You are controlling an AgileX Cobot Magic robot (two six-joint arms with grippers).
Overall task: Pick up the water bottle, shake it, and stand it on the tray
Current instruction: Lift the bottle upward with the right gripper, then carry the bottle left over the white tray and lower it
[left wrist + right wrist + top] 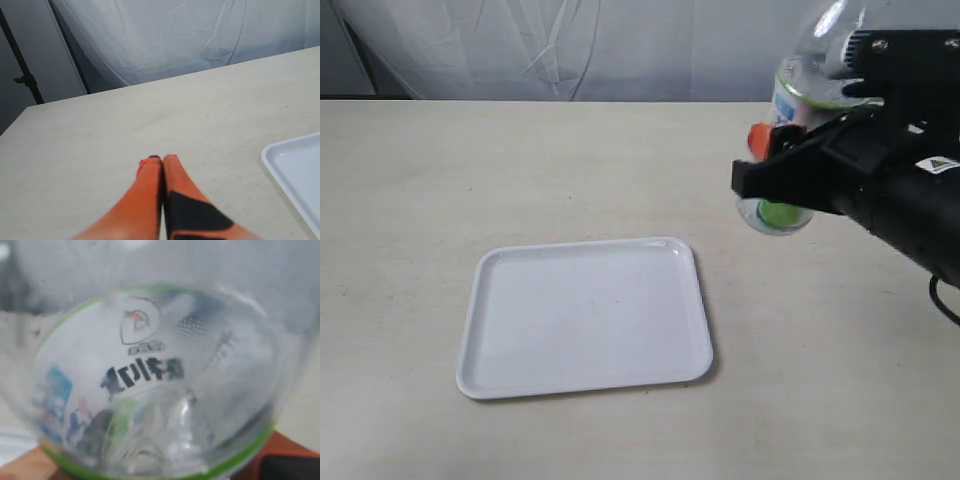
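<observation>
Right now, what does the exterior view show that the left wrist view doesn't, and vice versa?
Exterior only: the water bottle, tilted, gripped by the right gripper; the tray in full. Left wrist only: the left gripper, its orange fingers shut together on nothing, and a dark stand beside the backdrop. Both: the tray (one corner only in the left wrist view), the table and the backdrop.

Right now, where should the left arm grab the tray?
Probably the tray by its raised rim on the left arm's side, coming from above: it lies flat, so only the rim offers a pinch. The left gripper, now shut, must open first.
</observation>
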